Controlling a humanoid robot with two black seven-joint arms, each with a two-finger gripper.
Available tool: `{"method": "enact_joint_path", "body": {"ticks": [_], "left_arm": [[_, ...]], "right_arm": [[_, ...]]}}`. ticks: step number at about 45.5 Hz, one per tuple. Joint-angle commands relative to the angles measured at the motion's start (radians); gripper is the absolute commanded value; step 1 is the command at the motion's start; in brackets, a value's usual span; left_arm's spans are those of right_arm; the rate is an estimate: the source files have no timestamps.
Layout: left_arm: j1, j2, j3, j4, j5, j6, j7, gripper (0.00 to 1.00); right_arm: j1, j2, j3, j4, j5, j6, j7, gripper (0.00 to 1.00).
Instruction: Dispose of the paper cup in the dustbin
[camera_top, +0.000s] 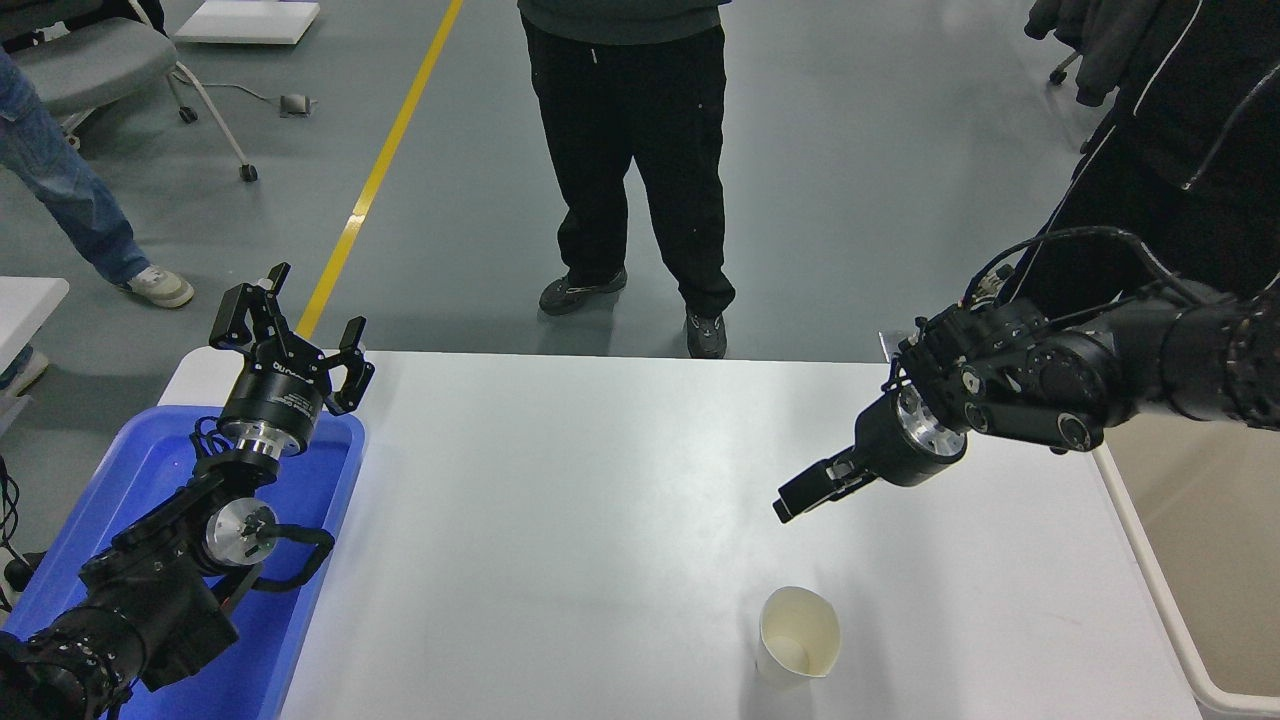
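The paper cup, plain white with a cream inside, stands upright near the table's front edge, right of centre. The beige dustbin stands at the table's right edge, partly hidden by my right arm. My right gripper reaches in from the right and hangs above the table, up and slightly left of the cup, apart from it; I see it side on and cannot tell its opening. My left gripper is parked at the lower left with fingers spread open and empty.
A bright blue tray lies under my left arm at the table's left end. A person in black trousers stands at the far side. Another person in dark clothes stands at the far right.
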Motion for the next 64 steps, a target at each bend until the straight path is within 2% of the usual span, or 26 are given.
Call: {"method": "enact_joint_path", "body": {"ticks": [1,27,49,58,64], "left_arm": [[0.0,0.0,0.0,0.0,0.0,0.0,0.0,1.0],[0.0,0.0,0.0,0.0,0.0,0.0,0.0,1.0],[0.0,0.0,0.0,0.0,0.0,0.0,0.0,1.0],[0.0,0.0,0.0,0.0,0.0,0.0,0.0,1.0],[0.0,0.0,0.0,0.0,0.0,0.0,0.0,1.0]], "right_arm": [[-0.004,0.009,-0.006,0.065,-0.003,0.006,0.002,1.0],[-0.061,-0.012,-0.022,0.078,-0.045,0.014,0.003,1.0],[-0.141,-0.041,-0.022,0.072,-0.042,-0.066,0.002,0.98],[-0.164,-0.04,-0.02,0.066,-0.044,-0.101,0.003,0.83],[-0.181,-0.04,-0.02,0.039,-0.042,-0.122,0.005,0.82]]}}
